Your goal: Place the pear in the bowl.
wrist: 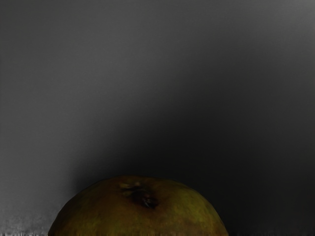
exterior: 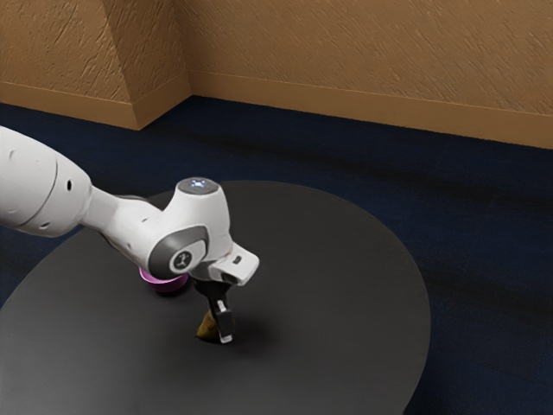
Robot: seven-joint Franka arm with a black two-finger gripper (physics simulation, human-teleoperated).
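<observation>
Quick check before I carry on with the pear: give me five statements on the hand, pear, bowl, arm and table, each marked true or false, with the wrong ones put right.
1. The hand is down at the pear. True.
2. The pear is inside the bowl. False: it is outside the bowl, by the hand.
3. The arm hides part of the bowl in the exterior view. True.
4. The bowl is green. False: it is pinkish purple.
5. The table has a dark top. True.
</observation>
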